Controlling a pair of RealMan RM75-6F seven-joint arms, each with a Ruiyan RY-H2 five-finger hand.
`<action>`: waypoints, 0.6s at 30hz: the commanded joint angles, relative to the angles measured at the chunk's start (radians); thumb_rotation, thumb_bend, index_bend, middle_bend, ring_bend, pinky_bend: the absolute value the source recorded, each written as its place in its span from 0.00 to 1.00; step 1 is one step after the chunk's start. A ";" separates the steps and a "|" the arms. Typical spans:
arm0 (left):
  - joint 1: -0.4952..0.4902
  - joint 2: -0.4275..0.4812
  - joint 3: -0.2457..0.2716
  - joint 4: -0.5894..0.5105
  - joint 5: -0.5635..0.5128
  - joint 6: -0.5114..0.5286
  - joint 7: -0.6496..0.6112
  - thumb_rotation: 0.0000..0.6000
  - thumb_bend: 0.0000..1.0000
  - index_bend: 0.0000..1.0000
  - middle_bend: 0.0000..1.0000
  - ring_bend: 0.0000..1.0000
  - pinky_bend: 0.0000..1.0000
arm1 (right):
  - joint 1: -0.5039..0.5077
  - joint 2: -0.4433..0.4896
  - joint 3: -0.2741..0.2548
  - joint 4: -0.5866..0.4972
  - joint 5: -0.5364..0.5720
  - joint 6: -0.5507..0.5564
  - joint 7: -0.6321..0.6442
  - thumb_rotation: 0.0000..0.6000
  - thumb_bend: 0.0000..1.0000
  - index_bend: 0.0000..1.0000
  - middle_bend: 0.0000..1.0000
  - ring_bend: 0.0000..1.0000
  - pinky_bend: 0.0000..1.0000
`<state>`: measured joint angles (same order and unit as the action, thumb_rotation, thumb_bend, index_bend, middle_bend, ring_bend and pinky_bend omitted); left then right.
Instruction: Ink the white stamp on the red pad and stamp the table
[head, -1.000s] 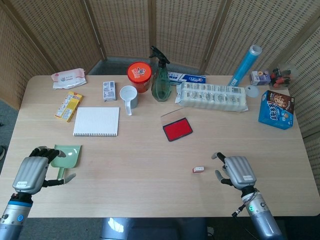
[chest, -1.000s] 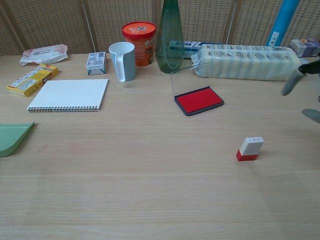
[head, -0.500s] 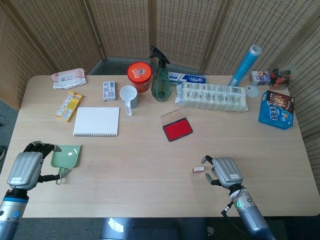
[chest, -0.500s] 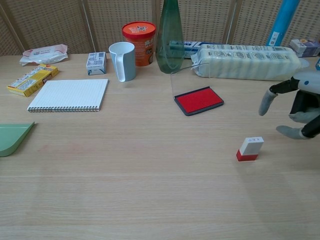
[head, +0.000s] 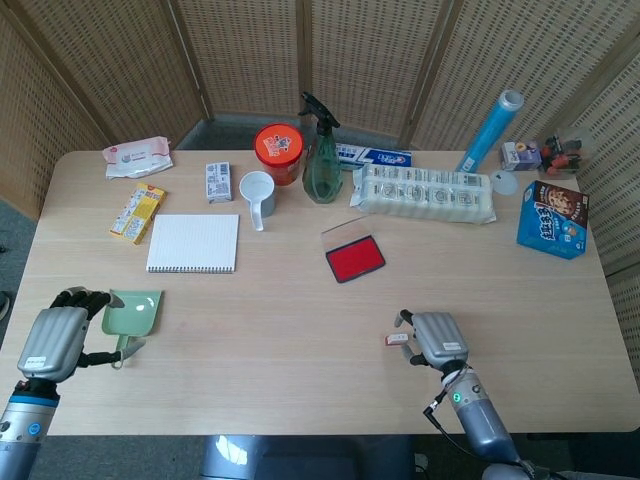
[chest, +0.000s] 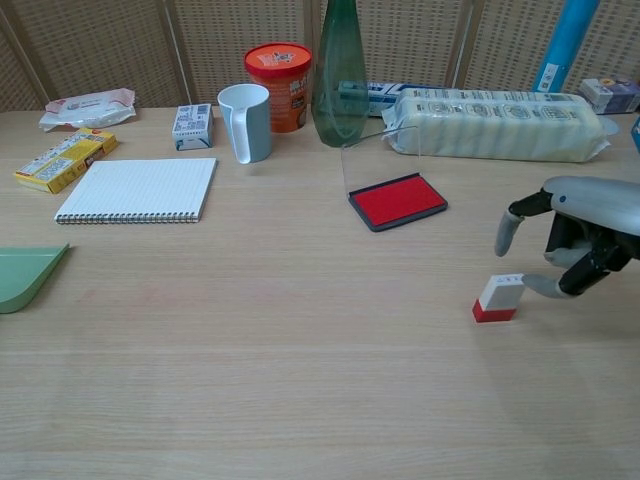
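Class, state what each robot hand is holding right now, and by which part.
Nothing is held. The right hand is open beside the small white stamp with a red base, not gripping it; the left hand is empty.

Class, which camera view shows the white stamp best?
The chest view: the white stamp appears large, its red base and white top distinct, the right hand close beside it. The head view shows it only as a tiny block.

Chest view's edges crop the dustpan (chest: 25, 275) and right robot hand (chest: 585, 235).
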<state>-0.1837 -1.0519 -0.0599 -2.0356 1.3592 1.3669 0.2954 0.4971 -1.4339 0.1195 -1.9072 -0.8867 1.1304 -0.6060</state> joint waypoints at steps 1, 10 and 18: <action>0.000 -0.001 0.002 0.002 0.001 -0.001 -0.002 0.59 0.07 0.37 0.40 0.31 0.18 | 0.004 -0.018 -0.008 0.015 0.006 0.016 -0.006 1.00 0.42 0.37 1.00 1.00 1.00; 0.005 0.000 0.008 0.011 0.002 0.007 -0.018 0.59 0.07 0.37 0.40 0.31 0.18 | 0.006 -0.055 -0.024 0.044 0.020 0.050 -0.010 1.00 0.42 0.38 1.00 1.00 1.00; 0.009 -0.004 0.014 0.023 0.006 0.008 -0.036 0.58 0.07 0.37 0.40 0.31 0.18 | -0.001 -0.091 -0.034 0.067 0.039 0.085 -0.019 1.00 0.42 0.39 1.00 1.00 1.00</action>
<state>-0.1752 -1.0557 -0.0461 -2.0125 1.3650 1.3746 0.2597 0.4968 -1.5213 0.0872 -1.8438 -0.8499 1.2125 -0.6239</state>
